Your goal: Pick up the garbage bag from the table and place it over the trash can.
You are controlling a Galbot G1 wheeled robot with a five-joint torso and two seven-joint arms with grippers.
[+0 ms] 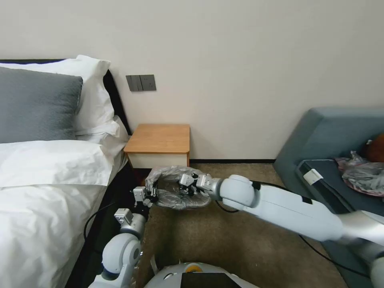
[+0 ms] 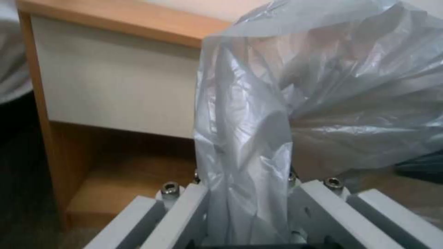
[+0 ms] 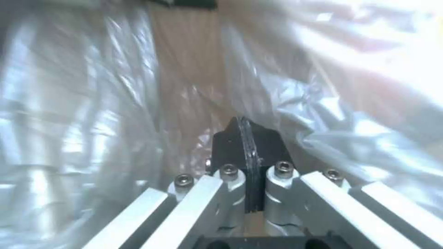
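Observation:
The garbage bag (image 1: 172, 173), thin wrinkly grey plastic, hangs spread between my two grippers just in front of the table (image 1: 160, 138), above the carpet. My left gripper (image 1: 151, 196) is shut on the bag's left edge; in the left wrist view the plastic (image 2: 346, 86) runs down between the fingers of that gripper (image 2: 247, 207). My right gripper (image 1: 186, 185) holds the right side; its black pads (image 3: 231, 145) are pressed together with the bag's film (image 3: 69, 103) all around them. The table's white drawer front (image 2: 115, 97) stands close behind. The trash can is hidden.
A bed (image 1: 48, 180) with white sheets runs along the left. A blue-grey sofa (image 1: 332, 132) at the right carries a heap of plastic bags (image 1: 362, 176). Brown carpet (image 1: 240, 240) lies open between them. A black cable (image 1: 320, 252) trails under my right arm.

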